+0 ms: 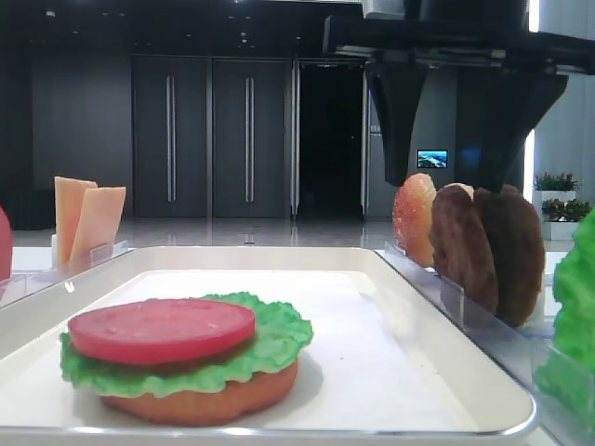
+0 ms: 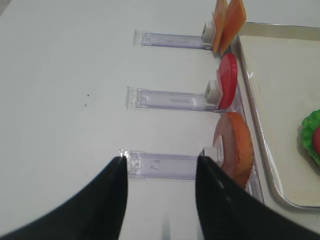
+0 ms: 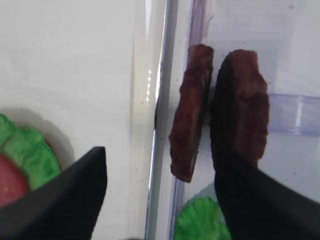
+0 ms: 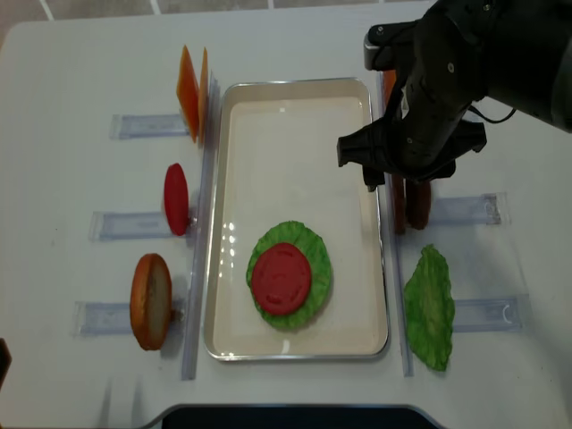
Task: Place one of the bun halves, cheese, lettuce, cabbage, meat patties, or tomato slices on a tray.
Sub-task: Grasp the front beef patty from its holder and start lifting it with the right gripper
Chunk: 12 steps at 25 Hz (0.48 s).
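Observation:
On the white tray [image 4: 295,107] [image 1: 372,353] a tomato slice [image 4: 281,277] [image 1: 163,330] lies on lettuce [image 4: 311,246] [image 1: 270,348], over a bun half [image 1: 204,400]. Two meat patties [image 4: 409,204] [image 1: 465,246] [image 3: 190,120] stand on edge in a clear rack right of the tray. My right gripper [image 4: 407,174] [image 1: 444,181] [image 3: 162,165] hangs open just above them, holding nothing. The left gripper [image 2: 162,157] is open over a clear rack, beside another bun half [image 2: 235,145] [image 4: 150,299]. Cheese [image 4: 192,89] [image 2: 227,20] stands at the far left. Cabbage is out of view.
A second tomato slice [image 4: 176,198] [image 2: 228,80] stands in the middle left rack. A loose green leaf [image 4: 429,308] [image 3: 200,220] lies right of the tray, near the patties. A speckled bun half [image 1: 414,218] stands behind the patties. Clear racks [image 4: 465,210] line both sides.

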Each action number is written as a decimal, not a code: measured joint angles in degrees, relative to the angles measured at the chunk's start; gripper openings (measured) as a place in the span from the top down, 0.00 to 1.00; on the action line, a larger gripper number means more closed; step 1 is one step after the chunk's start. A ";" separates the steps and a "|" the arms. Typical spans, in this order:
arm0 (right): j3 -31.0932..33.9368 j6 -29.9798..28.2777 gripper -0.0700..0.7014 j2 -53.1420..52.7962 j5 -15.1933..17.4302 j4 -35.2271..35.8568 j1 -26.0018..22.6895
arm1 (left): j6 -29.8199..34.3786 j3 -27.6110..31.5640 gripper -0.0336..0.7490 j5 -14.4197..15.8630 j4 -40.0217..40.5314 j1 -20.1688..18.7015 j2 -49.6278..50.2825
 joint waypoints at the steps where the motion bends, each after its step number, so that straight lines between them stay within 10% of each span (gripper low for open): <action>1: 0.00 0.00 0.30 0.23 -0.08 0.07 0.00 | 0.00 0.00 0.52 0.00 0.00 0.00 0.00; 12: 0.00 0.06 0.30 2.33 -1.84 0.18 0.00 | 0.00 0.00 0.52 0.00 0.00 0.00 0.00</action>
